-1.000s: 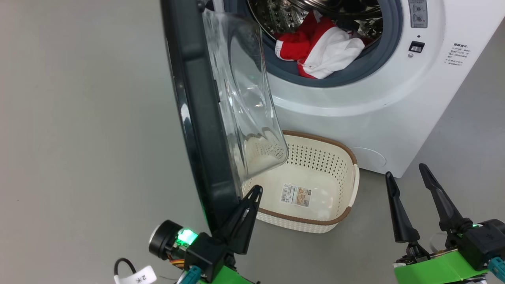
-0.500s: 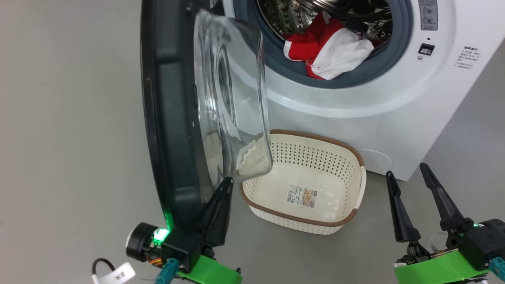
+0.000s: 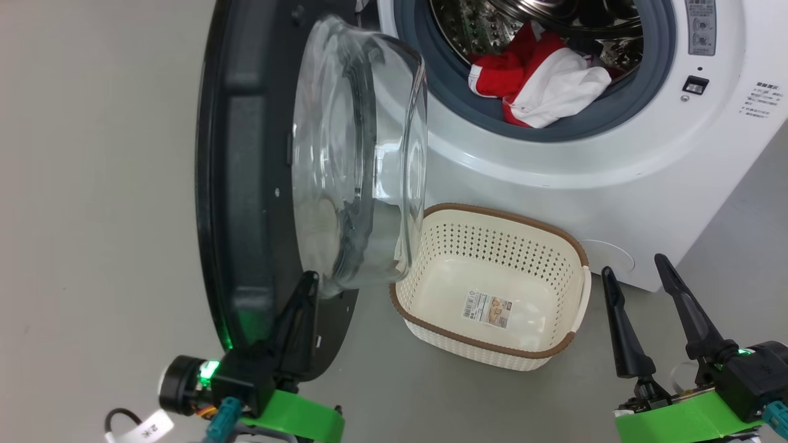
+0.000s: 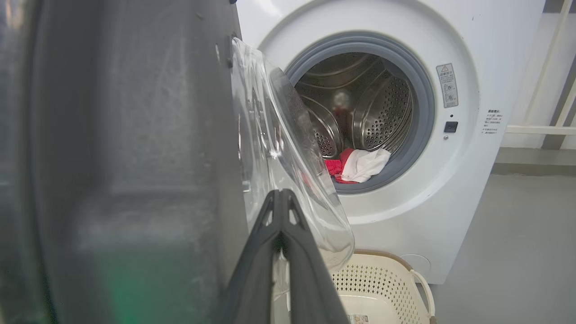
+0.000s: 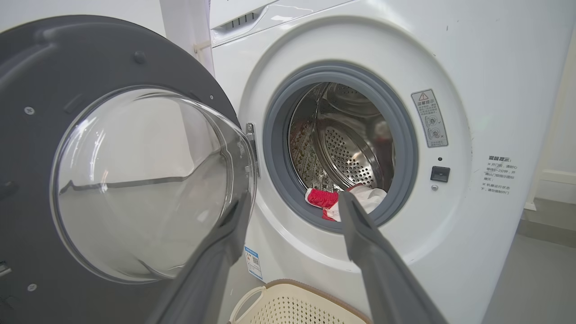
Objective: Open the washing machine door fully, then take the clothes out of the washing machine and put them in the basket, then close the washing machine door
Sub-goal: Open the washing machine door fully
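Black-rimmed washing machine door (image 3: 246, 184) stands swung out at left-centre of the head view, hinge end up top by the washing machine (image 3: 554, 178), free edge low. Left gripper (image 3: 306, 289) has its fingers pressed together, holding nothing, and looks to lean on the door's inner face near the bottom. Right gripper (image 3: 634, 266) has its fingers apart and empty, lower right. Likely step: finishing the opening. Best to push near the free edge, steadily, off the glass bowl (image 3: 357, 166). Door's span runs top-to-bottom; bowl bulges right toward basket (image 3: 492, 212). Clothes (image 3: 548, 86) sit in the drum mouth, upper right.
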Controlling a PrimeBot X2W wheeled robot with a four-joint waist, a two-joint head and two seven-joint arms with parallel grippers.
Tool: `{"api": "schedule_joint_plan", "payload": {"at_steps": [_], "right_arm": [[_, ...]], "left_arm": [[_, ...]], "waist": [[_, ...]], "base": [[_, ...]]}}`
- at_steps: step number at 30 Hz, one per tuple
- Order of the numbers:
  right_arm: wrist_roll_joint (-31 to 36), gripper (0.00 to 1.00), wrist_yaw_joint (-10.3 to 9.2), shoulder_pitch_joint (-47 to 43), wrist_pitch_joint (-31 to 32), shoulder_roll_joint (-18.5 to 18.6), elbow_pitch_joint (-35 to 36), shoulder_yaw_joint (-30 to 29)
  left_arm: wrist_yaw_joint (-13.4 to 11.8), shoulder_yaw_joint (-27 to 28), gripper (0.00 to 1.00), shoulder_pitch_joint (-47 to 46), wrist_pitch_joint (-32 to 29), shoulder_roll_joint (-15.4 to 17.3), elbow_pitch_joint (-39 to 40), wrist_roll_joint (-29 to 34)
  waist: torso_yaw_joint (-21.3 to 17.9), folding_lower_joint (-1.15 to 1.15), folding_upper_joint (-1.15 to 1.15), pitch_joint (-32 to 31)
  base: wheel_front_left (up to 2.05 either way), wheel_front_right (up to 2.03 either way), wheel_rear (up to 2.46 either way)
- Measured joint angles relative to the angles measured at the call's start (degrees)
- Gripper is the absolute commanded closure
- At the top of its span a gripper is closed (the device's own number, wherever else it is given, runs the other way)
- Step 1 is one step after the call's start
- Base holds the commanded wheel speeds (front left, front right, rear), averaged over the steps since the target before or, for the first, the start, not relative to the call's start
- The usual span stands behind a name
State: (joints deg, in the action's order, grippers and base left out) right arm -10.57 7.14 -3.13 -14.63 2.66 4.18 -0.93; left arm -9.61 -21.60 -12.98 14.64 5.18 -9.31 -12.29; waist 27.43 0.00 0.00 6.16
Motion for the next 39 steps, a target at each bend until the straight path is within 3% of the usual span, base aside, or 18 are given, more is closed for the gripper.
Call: {"api": "schedule_joint_plan", "payload": {"at_steps": [21,39], "right_arm": [[1.37,0.00,0.00,-0.04,0.00,0.01,0.25,0.78],[2.74,0.00,0.00,-0.27,0.00,0.02,0.88,2.01]], "left_arm": [[-2.05,6.03,1.00,0.04,0.07,1.55,-2.58,-2.86],[-3.47,12.83,1.00,-2.54,0.07,2.90,-4.78,-1.81]], "waist": [[1.46,0.01,0.00,0.22],[1.55,0.01,0.00,1.51]], "base": [[0.00,0.00,0.00],[0.00,0.00,0.00]]}}
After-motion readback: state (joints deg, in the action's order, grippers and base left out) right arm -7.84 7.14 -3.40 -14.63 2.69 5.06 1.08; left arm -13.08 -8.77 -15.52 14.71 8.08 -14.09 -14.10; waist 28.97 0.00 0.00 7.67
